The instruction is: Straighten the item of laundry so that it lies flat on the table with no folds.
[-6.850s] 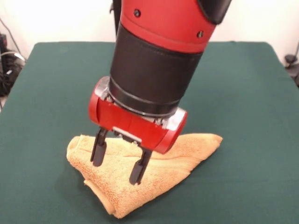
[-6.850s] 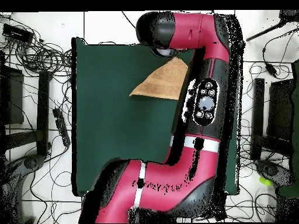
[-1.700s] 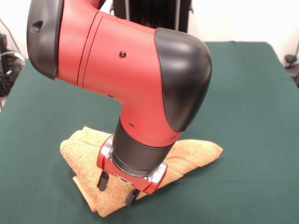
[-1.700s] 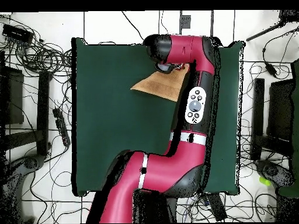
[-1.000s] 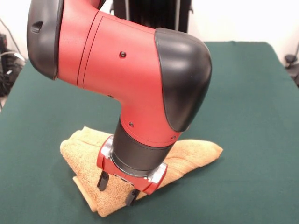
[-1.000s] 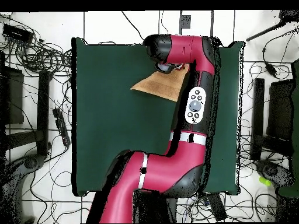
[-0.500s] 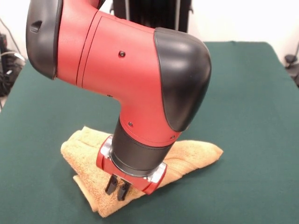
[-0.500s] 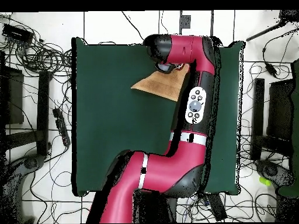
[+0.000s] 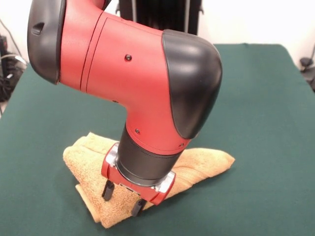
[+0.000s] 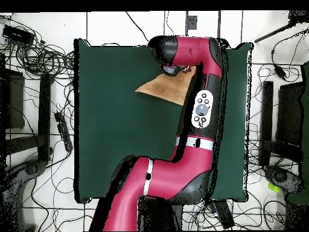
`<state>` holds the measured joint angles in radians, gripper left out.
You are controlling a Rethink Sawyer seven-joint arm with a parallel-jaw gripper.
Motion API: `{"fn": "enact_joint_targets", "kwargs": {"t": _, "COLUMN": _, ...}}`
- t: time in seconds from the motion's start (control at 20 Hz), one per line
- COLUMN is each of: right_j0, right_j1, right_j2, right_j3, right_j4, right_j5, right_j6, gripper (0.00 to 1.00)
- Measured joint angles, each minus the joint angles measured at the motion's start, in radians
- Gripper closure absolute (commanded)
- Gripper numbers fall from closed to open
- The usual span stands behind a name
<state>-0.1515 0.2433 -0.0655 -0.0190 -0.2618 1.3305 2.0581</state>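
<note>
Light is even and fairly bright in both views, seemingly from above, with no hard shadows. In the front view the arm (image 9: 133, 83) carries soft highlights along its red shell and a dull sheen on the black elbow cap, and a faint shadow darkens the towel (image 9: 88, 167) under the wrist. The table (image 9: 266, 123) cloth is matte, without glare, and stays sharp to its far corners. The overhead view is softer, the arm (image 10: 199, 109) glossier, the table (image 10: 108, 121) uniformly dark.
</note>
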Motion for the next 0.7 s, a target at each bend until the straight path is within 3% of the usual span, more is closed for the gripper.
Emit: {"fn": "enact_joint_targets", "kwargs": {"t": 0.7, "right_j0": -0.017, "right_j1": -0.003, "right_j2": 0.007, "right_j3": -0.006, "right_j4": 0.033, "right_j5": 0.031, "right_j6": 0.000, "gripper": 0.00}}
